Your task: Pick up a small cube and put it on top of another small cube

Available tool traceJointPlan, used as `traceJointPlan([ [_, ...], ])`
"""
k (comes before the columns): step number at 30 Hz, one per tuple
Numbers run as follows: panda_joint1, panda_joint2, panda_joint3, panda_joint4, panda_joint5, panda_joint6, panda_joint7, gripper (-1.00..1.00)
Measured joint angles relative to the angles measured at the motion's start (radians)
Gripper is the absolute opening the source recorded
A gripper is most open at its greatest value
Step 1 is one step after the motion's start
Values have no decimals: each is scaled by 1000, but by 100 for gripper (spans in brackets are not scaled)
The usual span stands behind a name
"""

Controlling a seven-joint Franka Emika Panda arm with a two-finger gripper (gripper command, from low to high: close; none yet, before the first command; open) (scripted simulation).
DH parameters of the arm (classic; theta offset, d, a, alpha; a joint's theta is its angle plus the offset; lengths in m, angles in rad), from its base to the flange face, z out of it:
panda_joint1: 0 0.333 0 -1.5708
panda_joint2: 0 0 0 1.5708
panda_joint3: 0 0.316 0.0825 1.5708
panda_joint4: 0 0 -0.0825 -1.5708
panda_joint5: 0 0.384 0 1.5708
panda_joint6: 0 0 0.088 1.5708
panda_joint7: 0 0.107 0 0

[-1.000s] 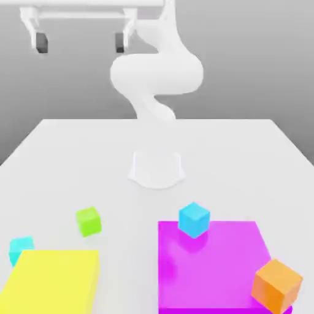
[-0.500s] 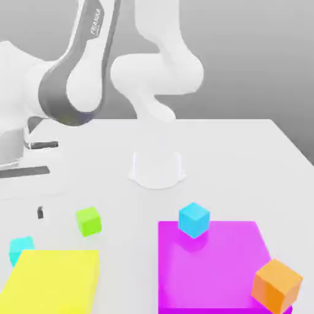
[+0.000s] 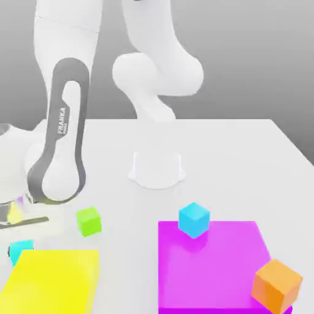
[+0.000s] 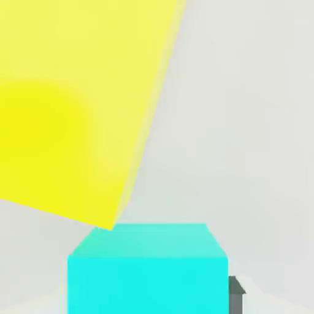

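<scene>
The small cube [image 3: 20,248], turquoise, sits on the white table [image 3: 233,159] at the exterior view's left, just behind the yellow block [image 3: 55,282]. My gripper [image 3: 15,232] has come down over it, the hand low at the table. In the hand view the small cube [image 4: 147,270] fills the space between the jaws, and a dark fingertip [image 4: 237,293] presses against its side. The gripper is shut on it. A small green cube [image 3: 89,221] rests on the table a little to the right of the hand.
A flat magenta block [image 3: 214,270] at the exterior view's right carries a sky-blue cube [image 3: 194,219] on its far edge and a larger orange cube [image 3: 277,284] at its near corner. The arm's base [image 3: 157,168] stands mid-table. The yellow block [image 4: 73,104] lies close to the held cube.
The arm swung down from high above to the table at the exterior view's left, over the turquoise cube. The jaws went from wide open to shut.
</scene>
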Motion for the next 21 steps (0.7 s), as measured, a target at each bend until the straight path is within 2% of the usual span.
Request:
traceJointPlan([
  [2, 26, -34, -34, -10, -34, -23, 25, -100],
  [6, 106, -160, -141, -48, -169, -106, 127, -100],
  [8, 154, -230, -142, -74, -229, -144, 141, -100],
  [16, 384, -507, -12, -198, -413, -285, 88, -100],
  [21, 473, -678, 83, -278, -501, -366, 29, -100],
])
